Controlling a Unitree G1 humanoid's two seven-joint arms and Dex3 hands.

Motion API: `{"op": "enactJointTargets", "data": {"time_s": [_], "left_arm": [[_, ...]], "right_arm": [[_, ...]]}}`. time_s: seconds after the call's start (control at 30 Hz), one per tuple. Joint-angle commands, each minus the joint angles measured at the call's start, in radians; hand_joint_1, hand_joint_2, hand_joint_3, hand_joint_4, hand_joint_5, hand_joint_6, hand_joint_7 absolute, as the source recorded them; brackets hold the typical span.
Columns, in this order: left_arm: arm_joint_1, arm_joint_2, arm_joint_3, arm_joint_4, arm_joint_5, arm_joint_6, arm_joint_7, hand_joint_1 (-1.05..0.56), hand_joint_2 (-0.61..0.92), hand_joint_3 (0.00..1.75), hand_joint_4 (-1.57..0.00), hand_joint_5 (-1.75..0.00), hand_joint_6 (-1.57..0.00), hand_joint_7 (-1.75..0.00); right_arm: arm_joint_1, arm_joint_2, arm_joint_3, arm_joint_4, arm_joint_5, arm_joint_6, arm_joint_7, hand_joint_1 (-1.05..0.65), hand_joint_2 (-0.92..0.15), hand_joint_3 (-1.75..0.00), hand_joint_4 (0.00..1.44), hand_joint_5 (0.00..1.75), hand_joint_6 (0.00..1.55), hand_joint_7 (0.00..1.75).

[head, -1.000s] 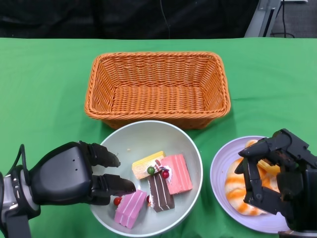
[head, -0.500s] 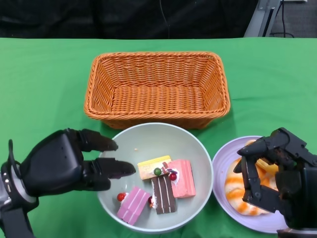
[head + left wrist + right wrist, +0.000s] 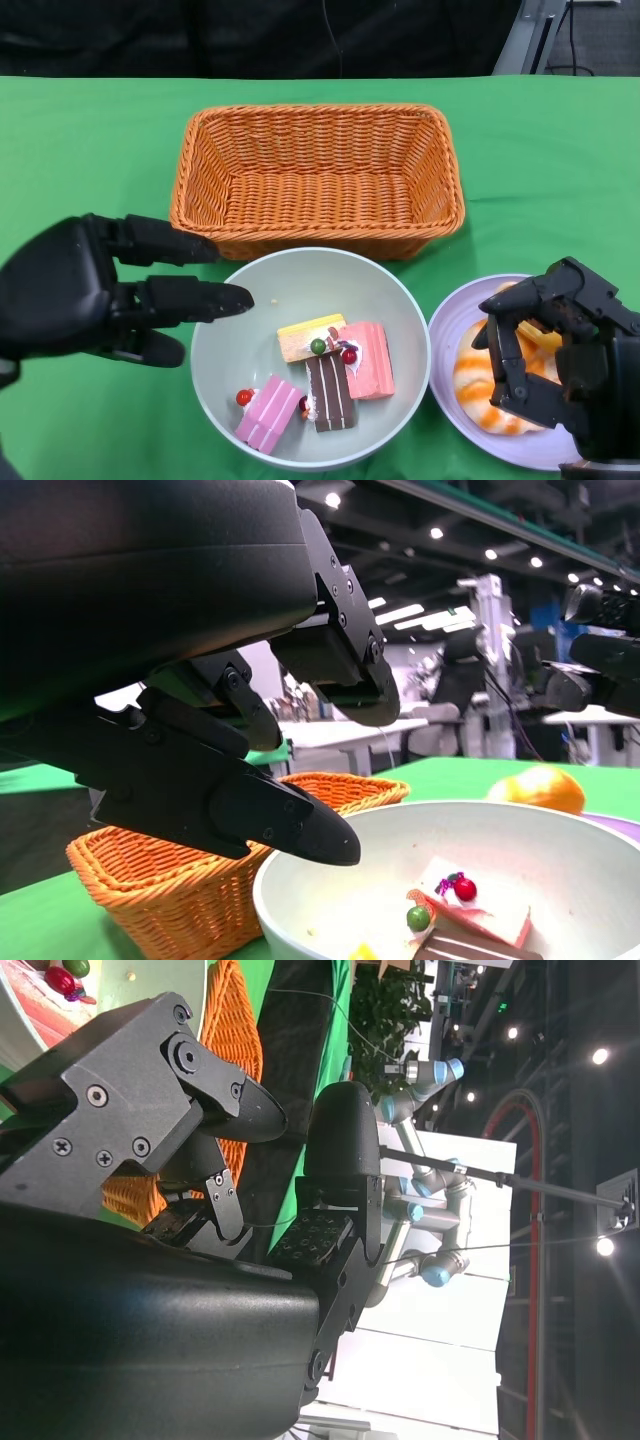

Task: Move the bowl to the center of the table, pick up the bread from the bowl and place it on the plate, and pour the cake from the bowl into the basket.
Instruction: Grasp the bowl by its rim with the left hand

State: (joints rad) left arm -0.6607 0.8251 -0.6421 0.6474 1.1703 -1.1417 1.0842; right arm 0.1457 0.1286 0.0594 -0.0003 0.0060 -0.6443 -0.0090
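Note:
The pale bowl [image 3: 230, 375] sits at the table's front centre with several cake slices [image 3: 330, 375] inside; the left wrist view shows the bowl [image 3: 330, 865] and its cakes [image 3: 470, 920] close up. My left hand [image 3: 90, 295] hovers open just left of the bowl, its fingers [image 3: 250, 815] spread, one tip over the rim. The orange and white bread [image 3: 472, 385] lies on the lavender plate [image 3: 445, 340] at the right. My right hand [image 3: 560, 350] arches over the bread, fingers [image 3: 340, 1150] closed and holding nothing. The bread [image 3: 540, 788] also shows beyond the bowl.
The orange wicker basket [image 3: 318, 180] stands directly behind the bowl, nearly touching its far rim, and holds nothing; it also appears as the basket [image 3: 150, 900] beside my left fingers. Green cloth [image 3: 90, 150] covers the table on both sides.
My left hand has drawn back to the left and lifted, fingers spreading. The bowl slid slightly right, then stayed. The right hand has not moved.

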Motion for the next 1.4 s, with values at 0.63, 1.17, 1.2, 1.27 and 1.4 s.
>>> {"op": "enactJointTargets", "data": {"time_s": [0.63,1.17,1.2,1.27,1.4], "left_arm": [[0.012,0.003,-0.101,-0.021,0.232,0.053,0.076,-0.52,0.83,0.01,-0.70,-0.05,-0.81,-0.05],[-0.043,-0.046,-0.275,0.086,0.309,0.242,0.213,-0.50,0.77,0.00,-0.81,-0.04,-0.85,-0.01],[-0.037,-0.046,-0.268,0.079,0.295,0.248,0.186,-0.51,0.77,0.00,-0.82,-0.04,-0.85,-0.01],[-0.027,-0.044,-0.260,0.065,0.273,0.254,0.148,-0.53,0.76,0.00,-0.83,-0.04,-0.86,-0.01],[-0.006,-0.040,-0.243,0.021,0.220,0.259,0.068,-0.52,0.77,0.01,-0.85,-0.03,-0.87,-0.01]], "right_arm": [[-0.012,0.006,-0.010,0.028,0.013,-0.015,-0.017,-0.06,-0.45,-1.16,0.81,1.53,0.81,1.12],[-0.005,0.009,-0.006,0.010,0.006,-0.005,-0.022,-0.07,-0.43,-1.16,0.84,1.51,0.82,1.13],[-0.001,0.008,-0.003,0.002,0.003,0.002,-0.021,-0.08,-0.43,-1.16,0.83,1.51,0.83,1.13],[0.004,0.006,0.001,-0.009,0.001,0.012,-0.018,-0.08,-0.44,-1.16,0.83,1.51,0.82,1.13],[0.004,0.010,0.004,-0.003,0.003,-0.002,-0.018,-0.08,-0.43,-1.16,0.83,1.52,0.82,1.14]]}}
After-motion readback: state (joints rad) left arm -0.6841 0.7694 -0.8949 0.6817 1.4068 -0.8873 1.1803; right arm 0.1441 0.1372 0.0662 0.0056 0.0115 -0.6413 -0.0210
